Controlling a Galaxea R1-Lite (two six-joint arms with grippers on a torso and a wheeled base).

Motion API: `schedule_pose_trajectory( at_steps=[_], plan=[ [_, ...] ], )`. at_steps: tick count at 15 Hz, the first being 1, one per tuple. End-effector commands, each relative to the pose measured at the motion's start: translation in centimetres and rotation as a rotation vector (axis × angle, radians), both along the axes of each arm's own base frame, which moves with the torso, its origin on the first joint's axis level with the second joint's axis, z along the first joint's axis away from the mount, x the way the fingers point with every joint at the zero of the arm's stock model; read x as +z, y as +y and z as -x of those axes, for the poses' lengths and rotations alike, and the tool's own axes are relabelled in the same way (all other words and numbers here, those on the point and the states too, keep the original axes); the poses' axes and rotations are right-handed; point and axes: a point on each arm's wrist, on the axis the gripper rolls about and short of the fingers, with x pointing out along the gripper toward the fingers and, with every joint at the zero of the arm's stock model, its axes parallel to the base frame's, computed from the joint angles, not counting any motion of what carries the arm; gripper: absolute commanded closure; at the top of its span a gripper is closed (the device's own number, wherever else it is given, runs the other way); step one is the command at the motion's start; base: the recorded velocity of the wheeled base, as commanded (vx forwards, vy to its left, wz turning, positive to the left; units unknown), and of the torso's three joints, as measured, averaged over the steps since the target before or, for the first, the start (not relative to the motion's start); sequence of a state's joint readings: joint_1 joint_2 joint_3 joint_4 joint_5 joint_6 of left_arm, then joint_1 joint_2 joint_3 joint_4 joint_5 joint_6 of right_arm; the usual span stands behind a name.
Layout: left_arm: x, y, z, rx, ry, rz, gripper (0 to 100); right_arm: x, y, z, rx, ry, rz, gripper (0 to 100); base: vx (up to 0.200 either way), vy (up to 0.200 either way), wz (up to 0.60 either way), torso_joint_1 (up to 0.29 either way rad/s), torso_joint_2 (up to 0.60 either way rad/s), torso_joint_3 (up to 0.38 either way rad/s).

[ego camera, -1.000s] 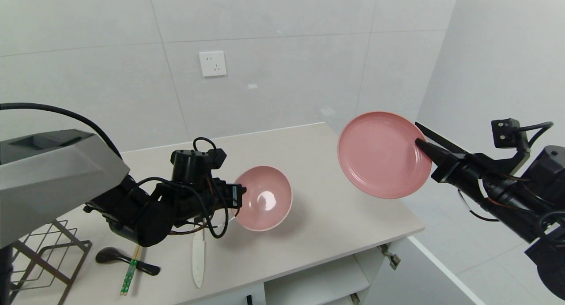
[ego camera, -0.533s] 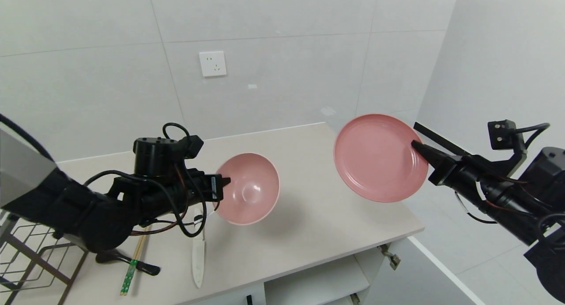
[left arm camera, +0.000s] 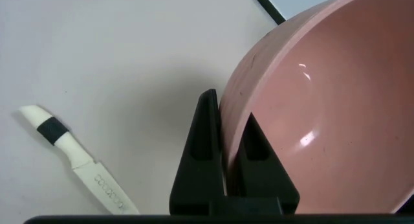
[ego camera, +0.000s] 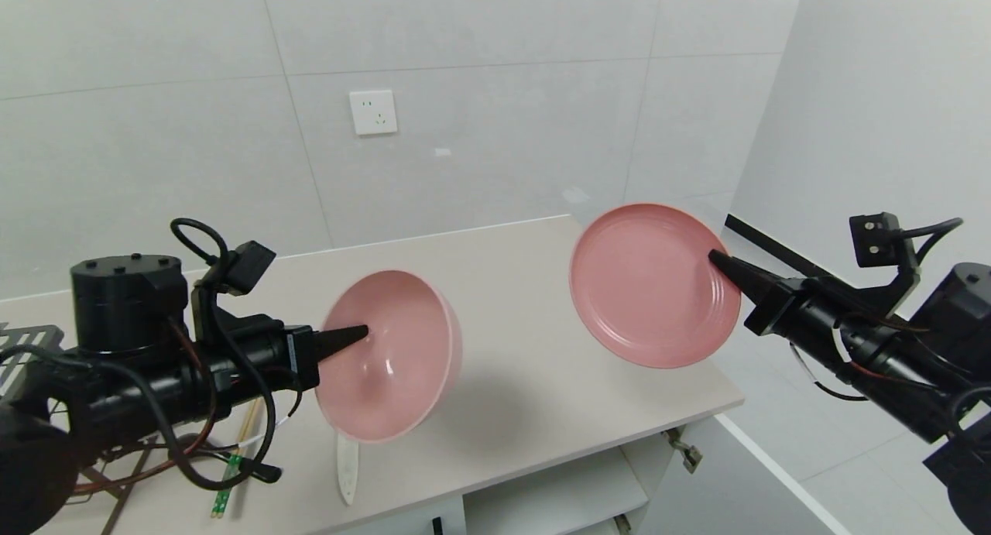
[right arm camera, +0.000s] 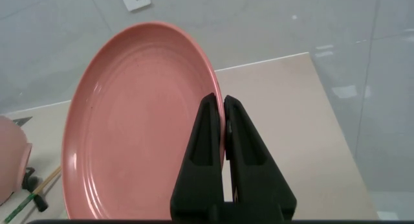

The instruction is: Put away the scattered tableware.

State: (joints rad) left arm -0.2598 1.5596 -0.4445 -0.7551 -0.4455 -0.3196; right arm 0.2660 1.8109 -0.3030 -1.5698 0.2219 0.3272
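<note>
Left gripper (ego camera: pixel 352 337) was clamped on the rim of the pink bowl (ego camera: pixel 395 357), one finger inside and one outside the wall. The bowl was held in the air over the left part of the countertop (ego camera: pixel 526 349), tipped on its side with the opening toward the robot. Right gripper (ego camera: pixel 716 260) was closed on the edge of the pink plate (ego camera: pixel 646 287), fingers pinching the rim from both faces. The plate was held nearly upright, clear of the surface, above the counter's right end, well apart from the bowl. A white knife (ego camera: pixel 348 465) lay flat on the counter below the bowl, near the front edge. A pair of chopsticks (ego camera: pixel 227 481) with green ends lay to its left, close to the left arm's cables. Wall socket (ego camera: pixel 372 111) sat on the tiled wall behind. An open shelf (ego camera: pixel 557 496) showed under the counter's front edge.
</note>
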Motion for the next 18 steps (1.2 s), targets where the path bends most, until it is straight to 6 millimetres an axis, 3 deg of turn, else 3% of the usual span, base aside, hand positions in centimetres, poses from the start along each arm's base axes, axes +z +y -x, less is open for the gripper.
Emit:
schedule_pose_trajectory(
  at_steps=[1,5,8,12,16,18],
  plan=[
    [0.4,0.7,2.8,-0.011,-0.036,0.003,100,0.1,0.7,0.6,0.032,-0.006,0.008,100,0.0,0.0,0.0,0.0,0.0,0.0],
    [-0.9,1.1,4.8,-0.015,-0.195,0.004,100,0.0,1.0,0.8,0.038,-0.024,0.052,100,0.0,0.0,0.0,0.0,0.0,0.0],
    [-2.5,0.9,6.1,0.013,-0.164,-0.004,100,0.0,0.9,0.8,0.036,-0.026,0.057,100,0.0,0.0,0.0,0.0,0.0,0.0],
    [-4.4,0.7,4.8,0.169,-0.084,-0.091,100,0.0,0.9,0.8,0.034,-0.028,0.057,100,0.0,0.0,0.0,0.0,0.0,0.0],
    [-2.9,0.4,2.7,0.261,-0.193,-0.144,100,0.2,0.8,0.5,0.025,-0.039,0.054,100,0.0,0.0,0.0,0.0,0.0,0.0],
    [-3.1,0.1,1.6,0.309,-0.191,-0.166,100,0.2,0.8,0.5,0.023,-0.039,0.056,100,-0.2,0.0,0.0,0.0,0.0,0.002]
  ],
)
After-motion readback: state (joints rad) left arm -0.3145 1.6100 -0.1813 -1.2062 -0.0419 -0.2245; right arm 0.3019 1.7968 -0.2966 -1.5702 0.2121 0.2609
